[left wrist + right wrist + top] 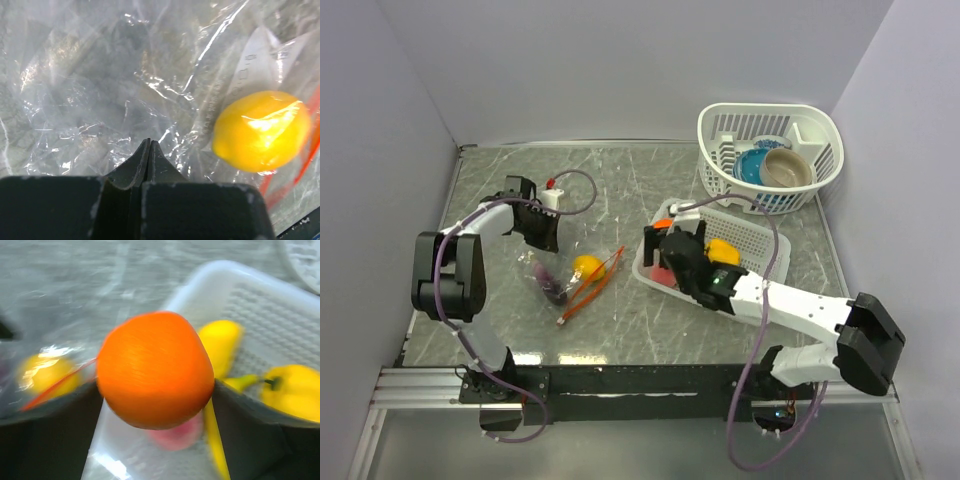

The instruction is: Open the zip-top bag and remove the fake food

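Note:
The zip-top bag (565,278) lies on the table left of centre, its red-orange strip (592,288) towards the right. Inside it are a yellow lemon (585,265) and a dark purple piece (548,282). My left gripper (542,238) is shut on the bag's far left end. In the left wrist view the fingertips (149,144) are pressed together on the clear film (100,90), with the lemon (261,131) to their right. My right gripper (665,236) is open around an orange fruit (155,370) above the near left end of the white rectangular mesh basket (760,240).
The rectangular basket (280,305) holds a yellow pepper (292,390), a yellow banana-like piece (222,342) and a pink piece (177,436). A white rounded basket (820,125) at the back right holds a blue bowl (752,165) and a tan bowl (787,168). Walls close the table's left, back and right sides.

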You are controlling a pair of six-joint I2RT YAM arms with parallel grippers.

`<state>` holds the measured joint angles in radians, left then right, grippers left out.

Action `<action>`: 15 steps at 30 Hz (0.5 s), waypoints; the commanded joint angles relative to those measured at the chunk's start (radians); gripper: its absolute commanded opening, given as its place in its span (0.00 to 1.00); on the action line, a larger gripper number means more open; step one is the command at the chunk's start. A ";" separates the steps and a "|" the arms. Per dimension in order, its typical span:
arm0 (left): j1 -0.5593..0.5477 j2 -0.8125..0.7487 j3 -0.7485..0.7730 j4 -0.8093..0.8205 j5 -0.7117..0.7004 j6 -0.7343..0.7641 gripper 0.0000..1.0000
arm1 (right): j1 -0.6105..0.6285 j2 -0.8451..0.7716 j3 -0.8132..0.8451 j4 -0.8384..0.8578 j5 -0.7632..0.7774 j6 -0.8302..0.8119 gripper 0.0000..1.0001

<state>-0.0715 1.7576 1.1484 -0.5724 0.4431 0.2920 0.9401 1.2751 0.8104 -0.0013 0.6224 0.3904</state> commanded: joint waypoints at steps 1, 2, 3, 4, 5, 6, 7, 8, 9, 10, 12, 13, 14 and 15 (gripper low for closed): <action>-0.010 -0.049 0.023 -0.024 0.060 -0.017 0.01 | -0.053 0.070 0.015 -0.136 0.075 0.088 1.00; -0.013 -0.047 0.028 -0.032 0.063 -0.020 0.01 | -0.058 0.087 0.042 -0.155 0.098 0.100 1.00; -0.022 -0.038 0.031 -0.035 0.066 -0.022 0.01 | -0.055 0.111 0.055 -0.169 0.106 0.107 1.00; -0.027 -0.037 0.039 -0.037 0.069 -0.028 0.01 | -0.057 0.115 0.064 -0.183 0.108 0.110 1.00; -0.037 -0.032 0.042 -0.038 0.072 -0.030 0.01 | -0.052 0.107 0.078 -0.180 0.109 0.111 1.00; -0.043 -0.032 0.043 -0.038 0.074 -0.031 0.01 | -0.040 0.096 0.079 -0.171 0.118 0.099 1.00; -0.050 -0.029 0.050 -0.041 0.072 -0.036 0.01 | -0.014 0.087 0.082 -0.139 0.120 0.088 1.00; -0.056 -0.029 0.051 -0.038 0.071 -0.037 0.01 | 0.003 0.075 0.093 -0.125 0.119 0.061 1.00; -0.066 -0.023 0.054 -0.038 0.069 -0.037 0.01 | 0.025 0.073 0.101 -0.114 0.134 0.047 1.00; -0.071 -0.020 0.062 -0.037 0.068 -0.043 0.01 | 0.078 0.073 0.108 -0.086 0.141 0.032 1.00; -0.085 -0.009 0.066 -0.027 0.059 -0.048 0.01 | 0.135 0.093 0.116 -0.045 0.143 -0.022 1.00; -0.089 -0.003 0.076 -0.026 0.054 -0.051 0.01 | 0.190 0.107 0.118 -0.002 0.143 -0.042 1.00; -0.096 0.003 0.082 -0.024 0.048 -0.053 0.01 | 0.221 0.139 0.122 0.024 0.149 -0.074 1.00; -0.099 0.017 0.089 -0.026 0.046 -0.054 0.01 | 0.244 0.159 0.128 0.036 0.154 -0.082 1.00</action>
<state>-0.1535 1.7489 1.1862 -0.6067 0.4778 0.2611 1.0702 1.3907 0.8883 -0.0917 0.7273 0.3965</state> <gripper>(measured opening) 0.016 0.999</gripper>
